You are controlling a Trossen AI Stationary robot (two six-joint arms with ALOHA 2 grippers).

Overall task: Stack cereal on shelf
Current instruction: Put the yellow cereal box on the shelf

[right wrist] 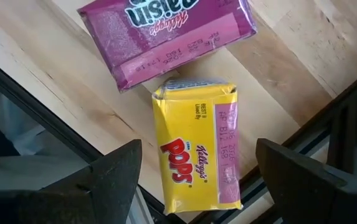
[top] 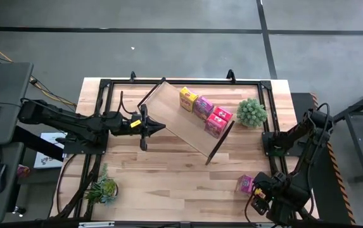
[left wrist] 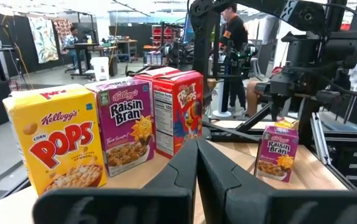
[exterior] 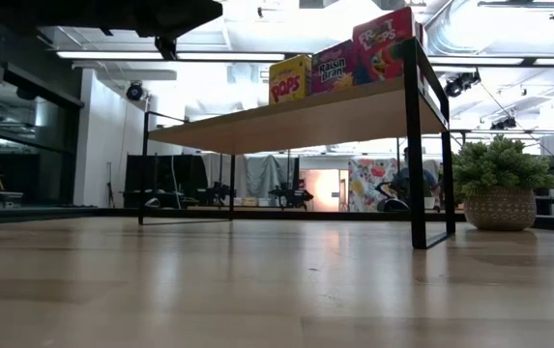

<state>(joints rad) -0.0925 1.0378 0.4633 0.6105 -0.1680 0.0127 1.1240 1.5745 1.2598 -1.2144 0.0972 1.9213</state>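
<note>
Four cereal boxes are standing in a row on the shelf (top: 180, 120): yellow Pops (left wrist: 57, 146), magenta Raisin Bran (left wrist: 124, 126) and two red Froot Loops (left wrist: 181, 111). The left gripper (top: 148, 126) is hovering over the shelf, fingers closed, empty. The right gripper (right wrist: 197, 180) is hanging wide open above a second Pops box (right wrist: 196, 149) standing beside another Raisin Bran box (right wrist: 166, 34) at the table's near right corner.

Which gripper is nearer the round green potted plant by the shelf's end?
Right. The right gripper sits at the table's near right corner below the green potted plant; the left gripper is across the shelf.
</note>
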